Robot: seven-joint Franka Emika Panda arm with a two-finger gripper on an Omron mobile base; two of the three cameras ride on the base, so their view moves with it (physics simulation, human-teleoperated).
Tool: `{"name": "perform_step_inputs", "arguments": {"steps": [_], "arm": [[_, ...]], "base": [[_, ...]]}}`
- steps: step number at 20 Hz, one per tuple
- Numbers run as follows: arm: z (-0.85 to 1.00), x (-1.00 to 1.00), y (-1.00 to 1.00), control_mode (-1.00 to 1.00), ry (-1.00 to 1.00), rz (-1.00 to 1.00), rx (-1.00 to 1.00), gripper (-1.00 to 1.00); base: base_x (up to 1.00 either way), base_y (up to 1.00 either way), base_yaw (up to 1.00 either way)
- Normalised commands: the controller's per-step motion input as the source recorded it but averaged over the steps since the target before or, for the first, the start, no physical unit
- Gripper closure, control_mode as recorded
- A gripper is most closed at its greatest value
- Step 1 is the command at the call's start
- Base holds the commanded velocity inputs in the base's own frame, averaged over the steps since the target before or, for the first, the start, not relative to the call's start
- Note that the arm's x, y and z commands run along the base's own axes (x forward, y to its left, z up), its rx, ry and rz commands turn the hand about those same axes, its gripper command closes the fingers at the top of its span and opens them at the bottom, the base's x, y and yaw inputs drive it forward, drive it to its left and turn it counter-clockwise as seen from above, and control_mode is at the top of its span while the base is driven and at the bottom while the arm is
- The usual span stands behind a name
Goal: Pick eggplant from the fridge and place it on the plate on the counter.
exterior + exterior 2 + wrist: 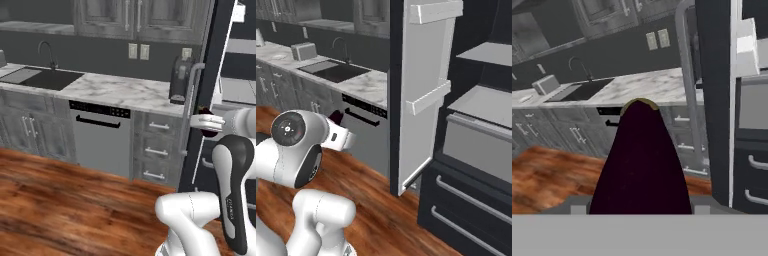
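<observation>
My gripper (641, 206) is shut on the eggplant (641, 160), a dark purple-maroon body that rises between the fingers with its tip towards the counter (647, 87). From the left base, the gripper (206, 123) holds the eggplant (210, 132) in the air just outside the fridge, beside the open fridge door (212, 90). On the right base side the eggplant (336, 118) peeks out above the white hand. The fridge (481, 130) stands open, showing pale grey shelves and lower drawers. The plate is out of view.
On the marble counter (120, 90) a dark coffee machine (179, 80) stands near the fridge door. A sink with a faucet (50, 77) lies further left, and a toaster (303, 50) beyond it. A dishwasher (100, 137) sits under the counter. The floor is wood.
</observation>
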Motion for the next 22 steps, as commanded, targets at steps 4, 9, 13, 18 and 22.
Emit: {"name": "perform_step_inputs", "arguments": {"steps": [4,9,13,18,22], "arm": [[0.00,0.00,0.00,1.00,0.00,0.00,0.00,1.00],[0.00,0.00,0.00,1.00,0.00,0.00,0.00,1.00],[0.00,0.00,0.00,1.00,0.00,0.00,0.00,1.00],[0.00,0.00,0.00,1.00,0.00,0.00,0.00,1.00],[0.00,0.00,0.00,1.00,0.00,0.00,0.00,1.00]], "base": [[0.60,0.37,0.09],[0.75,0.31,0.07],[0.89,0.30,0.04],[0.90,0.33,0.03],[0.75,0.51,0.01]]}}
